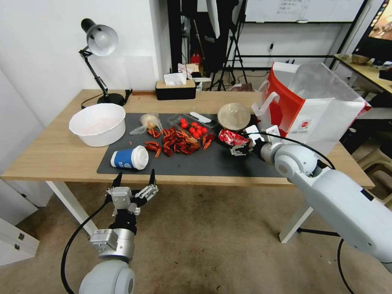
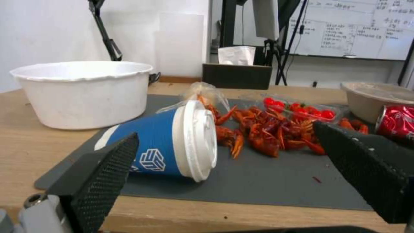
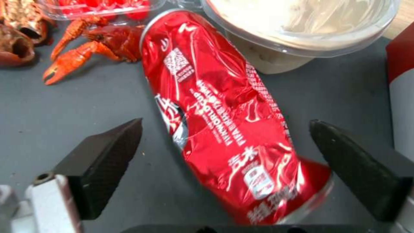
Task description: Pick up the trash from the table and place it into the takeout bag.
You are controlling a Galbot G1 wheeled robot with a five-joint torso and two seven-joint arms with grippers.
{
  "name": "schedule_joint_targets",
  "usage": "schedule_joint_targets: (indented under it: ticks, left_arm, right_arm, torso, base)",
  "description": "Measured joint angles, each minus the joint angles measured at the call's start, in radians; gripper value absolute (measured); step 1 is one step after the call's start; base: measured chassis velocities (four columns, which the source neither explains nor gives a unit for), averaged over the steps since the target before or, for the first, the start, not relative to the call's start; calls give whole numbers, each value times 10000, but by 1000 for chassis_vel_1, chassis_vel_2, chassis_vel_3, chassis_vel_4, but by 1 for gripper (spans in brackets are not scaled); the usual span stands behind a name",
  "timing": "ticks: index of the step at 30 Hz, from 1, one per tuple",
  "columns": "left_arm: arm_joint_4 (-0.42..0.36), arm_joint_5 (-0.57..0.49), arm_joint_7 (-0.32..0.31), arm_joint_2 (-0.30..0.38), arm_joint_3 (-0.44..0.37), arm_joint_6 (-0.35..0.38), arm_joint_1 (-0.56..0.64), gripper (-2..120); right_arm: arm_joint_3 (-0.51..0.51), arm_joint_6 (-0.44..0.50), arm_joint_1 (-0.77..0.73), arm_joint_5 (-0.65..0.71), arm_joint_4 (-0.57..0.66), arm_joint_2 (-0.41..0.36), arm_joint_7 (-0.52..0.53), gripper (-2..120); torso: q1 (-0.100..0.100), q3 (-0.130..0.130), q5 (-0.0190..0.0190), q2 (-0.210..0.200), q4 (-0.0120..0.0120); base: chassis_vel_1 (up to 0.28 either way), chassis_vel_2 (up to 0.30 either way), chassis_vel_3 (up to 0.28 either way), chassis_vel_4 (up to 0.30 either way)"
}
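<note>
Now I had the right tool [image 3: 224,155] spread wide around the crushed can [image 3: 224,113] near the tabletop's right edge; closing came next, left tool [image 1: 134,179] released.

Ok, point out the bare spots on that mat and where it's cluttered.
Bare: the dark mat along its near edge, between the blue paper cup and the crushed red can. Crowded: the far half, with crayfish shells, tomato tray, and lidded bowl.

crushed red soda can [image 3: 224,113], white print, unreadable
</note>
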Motion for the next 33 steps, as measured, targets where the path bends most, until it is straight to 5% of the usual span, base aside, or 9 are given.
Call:
schedule_joint_targets:
  ticks: [16, 33]
  left_arm:
    - [-6, -17, -16, 21, -7, 0, 20, 100]
    - [-90, 27, -5, -17, 16, -18, 98, 100]
  right_arm:
    - [228, 26, -421, -52, 324, -125, 7, 47]
    - [646, 37, -832, 531, 1285, -238, 238, 45]
  torso:
    - [0, 0, 1, 1, -1]
    - [-1, 0, 0, 2, 1]
  base:
    - [0, 0, 0, 0]
    - [0, 0, 0, 0]
